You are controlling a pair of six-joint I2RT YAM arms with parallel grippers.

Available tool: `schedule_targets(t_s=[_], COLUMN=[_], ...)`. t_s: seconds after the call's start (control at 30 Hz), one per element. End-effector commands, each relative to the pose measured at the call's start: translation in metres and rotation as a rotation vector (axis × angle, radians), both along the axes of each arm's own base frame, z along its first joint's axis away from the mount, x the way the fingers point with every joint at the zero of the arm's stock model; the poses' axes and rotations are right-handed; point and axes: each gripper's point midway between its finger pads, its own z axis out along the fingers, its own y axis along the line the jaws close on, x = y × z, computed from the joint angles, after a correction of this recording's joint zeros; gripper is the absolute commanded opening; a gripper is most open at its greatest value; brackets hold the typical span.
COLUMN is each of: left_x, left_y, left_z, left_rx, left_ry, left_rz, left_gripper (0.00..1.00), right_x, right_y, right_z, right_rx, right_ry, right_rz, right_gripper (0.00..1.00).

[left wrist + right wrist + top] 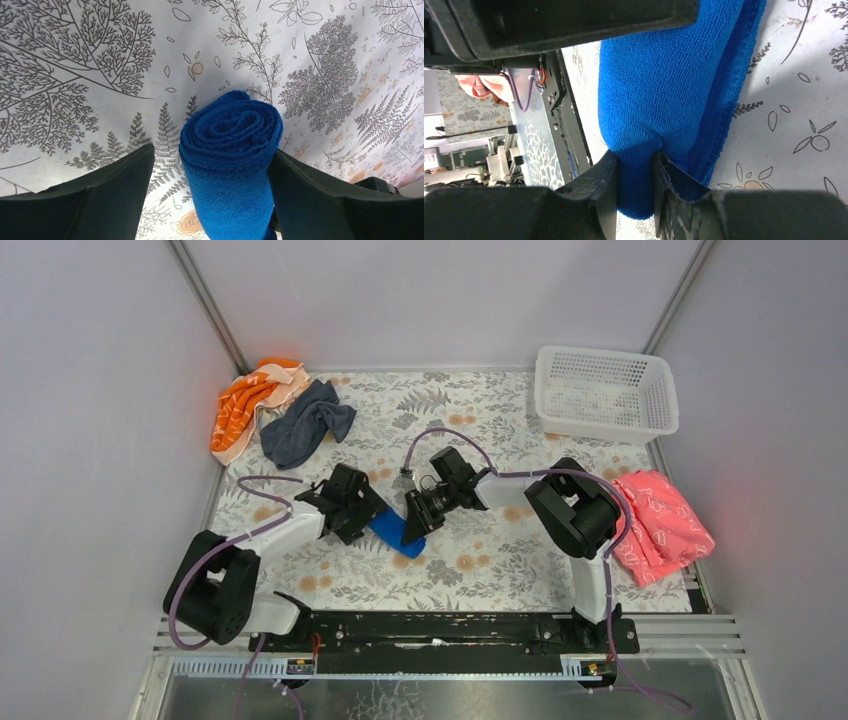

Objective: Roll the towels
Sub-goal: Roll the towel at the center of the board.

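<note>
Mid-tabletop (480,570), between the two arms, the blue towel (398,532) lies wound into a thick roll, its spiral end facing the left wrist camera. The left fingers (112,192) stand wide apart astride that roll: one seems to brush its side, while the other is clear of it with bare tabletop between. The right fingers (601,185) are clamped on the roll's other end, pinching it into a narrow waist. The grey towel (300,425) lies crumpled and unrolled at the far left, beside an orange striped cloth (245,405). The main risk, as I judge it, is the roll springing open. Its outer flap looks loose along one side, so if the right fingers let go or drag sideways while the left fingers hold nothing, the layers could slacken or the pinched end pull out into a cone.
</note>
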Motion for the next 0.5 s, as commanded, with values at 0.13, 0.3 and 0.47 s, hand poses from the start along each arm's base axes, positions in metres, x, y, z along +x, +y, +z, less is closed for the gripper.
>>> schedule_targets(t_s=[0.13,0.3,0.47], left_x=[-0.001,-0.014,-0.025], left_y=[0.006,0.016,0.021], left_z=[-0.028,-0.047,-0.061], left_rx=[0.064,0.108,0.142], left_ry=[0.043,0.099,0.154], left_rz=[0.006,0.012,-0.010], left_gripper=[0.78,0.72,0.59], right_x=[-0.056,-0.043,-0.025], right_y=[-0.051,-0.055,-0.055], right_z=[-0.064,-0.055,-0.034], right_rx=[-0.292,-0.308,-0.303], right_ry=[0.245,0.131,-0.026], right_rz=[-0.006,-0.003,-0.010], right_gripper=[0.23,0.27,0.40])
